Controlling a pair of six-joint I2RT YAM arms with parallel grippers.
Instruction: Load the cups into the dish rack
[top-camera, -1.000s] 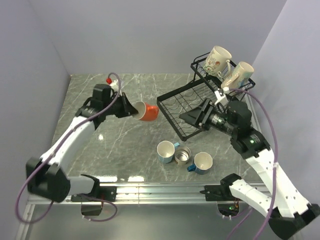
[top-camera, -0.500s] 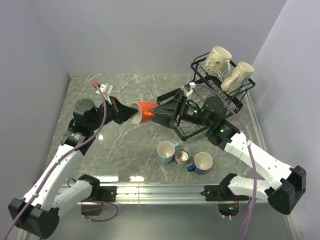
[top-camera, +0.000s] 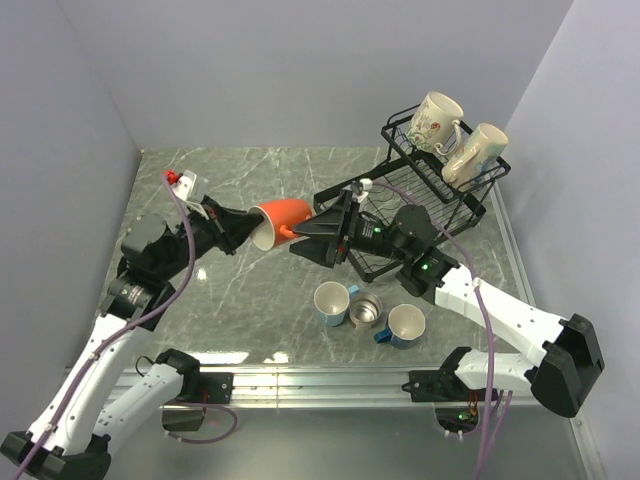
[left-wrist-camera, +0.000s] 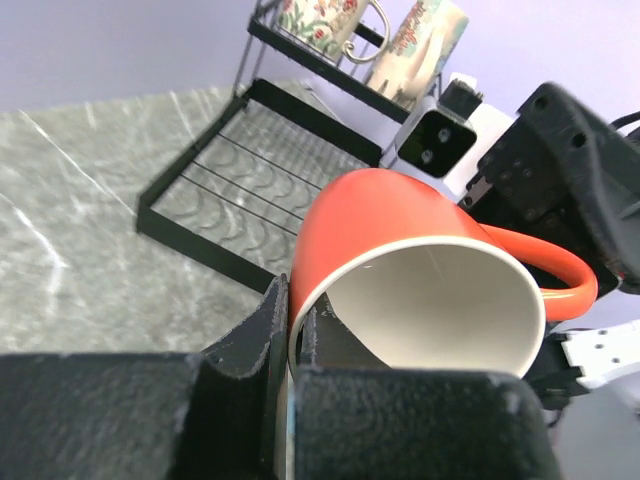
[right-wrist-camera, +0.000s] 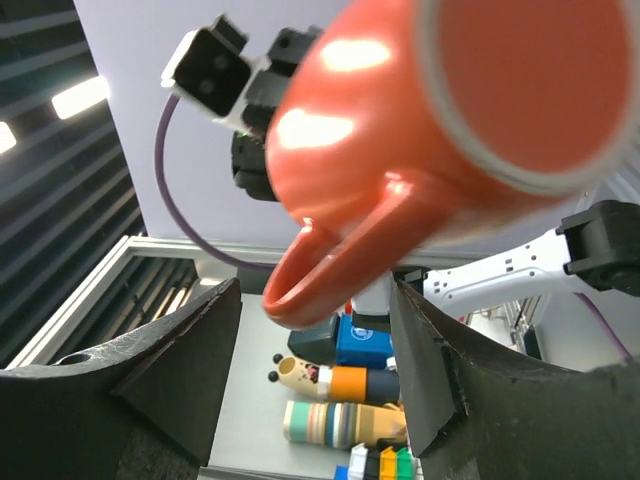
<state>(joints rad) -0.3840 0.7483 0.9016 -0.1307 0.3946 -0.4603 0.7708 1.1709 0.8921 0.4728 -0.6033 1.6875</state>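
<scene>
Noting the orange mug (top-camera: 283, 218) aloft just left of the dish rack (left-wrist-camera: 215, 252), mouth toward the left arm. We see the left claw (top-camera: 245, 228) clenched on its rim, 1 finger inside, 1 outside. We log the right claw (top-camera: 308, 238) as released, its 2 fingers (right-wrist-camera: 180, 370) spread either side of the handle. In the rack's upper basket: floral cream mug (top-camera: 436, 120), patterned cream mug (top-camera: 475, 148). Near side of the rack, on the table (top-camera: 240, 300): blue mug (top-camera: 330, 302), steel cup (top-camera: 365, 311), second blue mug (top-camera: 406, 325).
</scene>
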